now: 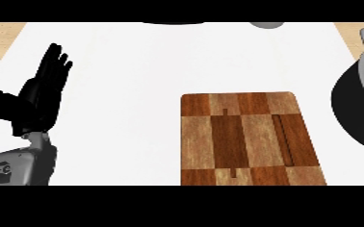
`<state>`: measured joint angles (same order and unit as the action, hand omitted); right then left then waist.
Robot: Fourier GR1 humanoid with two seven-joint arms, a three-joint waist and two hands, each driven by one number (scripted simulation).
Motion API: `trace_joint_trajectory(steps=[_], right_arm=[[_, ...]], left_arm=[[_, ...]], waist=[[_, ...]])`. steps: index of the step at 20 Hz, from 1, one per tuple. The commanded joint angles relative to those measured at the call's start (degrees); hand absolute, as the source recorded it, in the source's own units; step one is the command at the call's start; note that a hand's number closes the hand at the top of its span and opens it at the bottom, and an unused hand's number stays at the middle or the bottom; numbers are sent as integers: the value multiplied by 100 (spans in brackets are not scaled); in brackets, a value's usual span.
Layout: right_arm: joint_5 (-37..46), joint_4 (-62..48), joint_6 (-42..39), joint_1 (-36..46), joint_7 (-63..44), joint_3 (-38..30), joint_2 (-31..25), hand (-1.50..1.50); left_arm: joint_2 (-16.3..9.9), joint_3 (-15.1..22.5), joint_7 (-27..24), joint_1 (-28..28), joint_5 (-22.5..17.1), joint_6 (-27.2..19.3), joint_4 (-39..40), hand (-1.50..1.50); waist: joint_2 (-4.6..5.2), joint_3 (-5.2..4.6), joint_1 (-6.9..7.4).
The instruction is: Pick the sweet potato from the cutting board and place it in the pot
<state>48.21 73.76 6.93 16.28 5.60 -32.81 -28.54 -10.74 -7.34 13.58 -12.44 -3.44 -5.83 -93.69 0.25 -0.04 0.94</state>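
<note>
Head view gives us the left hand (44,94) resting at the left edge, fingers straight and upright. Our cutting board (249,139) lies bare on the white desk (128,67); no sweet potato shows. A dark pot (350,106) sits at right.

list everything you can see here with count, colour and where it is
cutting board: one, brown wood in a checker pattern, lower centre-right of the counter, nothing visible on it
pot: one, black, at the right edge, only partly in view
counter: one, white top, fills most of the view
grey object: one, at the top edge right of centre, cut off, cannot tell what it is
dark object: one, at the top edge near centre, cut off, cannot tell what it is
sweet potato: none visible
left hand: one, black on a grey forearm, left edge, open with fingers up, resting
right hand: not in view
</note>
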Motion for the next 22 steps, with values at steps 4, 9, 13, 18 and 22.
trace_joint_trajectory(steps=[4,9,13,18,22], right_arm=[[-381,-1970,-130,544,250,-196,-96,-150],[-1050,-2500,-871,782,969,-316,-140,-150],[-1878,-2501,-1203,1080,1399,-808,-21,-150],[-2667,-2734,-1424,1235,1564,-1467,-31,-150],[-3219,-3150,-2049,1039,1748,-1955,-575,-150]], left_arm=[[224,240,-91,223,233,-152,-148,0],[25,-21,-77,86,37,-4,48,0],[10,-61,-82,121,-46,43,-58,0],[140,96,164,-162,116,-166,-7,0],[-76,-170,21,181,-181,142,-151,0]], waist=[[10,16,20],[25,20,27],[0,24,15],[-5,23,-77],[-16,16,-39]])
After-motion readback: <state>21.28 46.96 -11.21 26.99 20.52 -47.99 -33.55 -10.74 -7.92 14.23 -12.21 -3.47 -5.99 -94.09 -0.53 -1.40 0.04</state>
